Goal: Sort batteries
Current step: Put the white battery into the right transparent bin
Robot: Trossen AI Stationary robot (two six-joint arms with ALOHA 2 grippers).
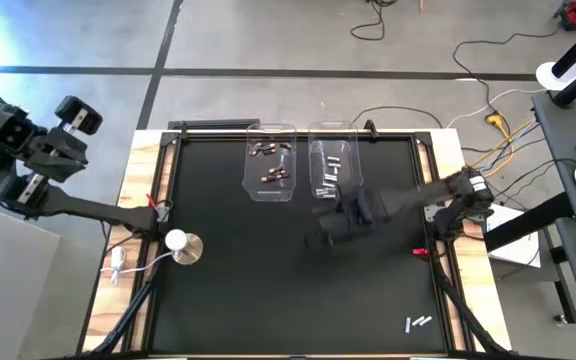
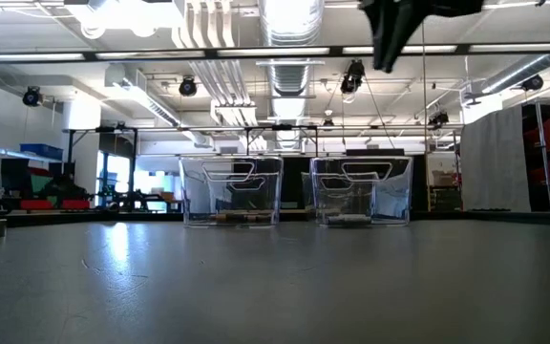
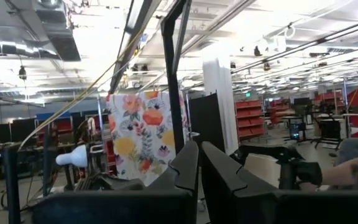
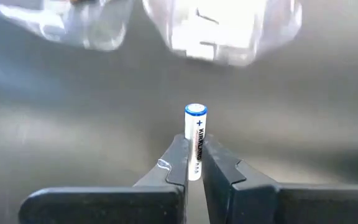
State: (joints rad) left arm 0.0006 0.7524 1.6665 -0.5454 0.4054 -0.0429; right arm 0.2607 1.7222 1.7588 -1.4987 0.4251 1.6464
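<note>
Black table [image 1: 268, 290], blurred right tool [image 4: 194, 163] pinching white battery [image 4: 196, 140]

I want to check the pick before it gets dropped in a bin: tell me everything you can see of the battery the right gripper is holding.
The battery is a slim white cylinder with a blue band around its upper end, a plus mark and printed lettering running down its side. It stands upright between the fingers of the right gripper, which are shut on its lower half; its top sticks out above the fingertips. Nothing else touches it. It is held in the air over the dark table, short of the two clear bins.
</note>
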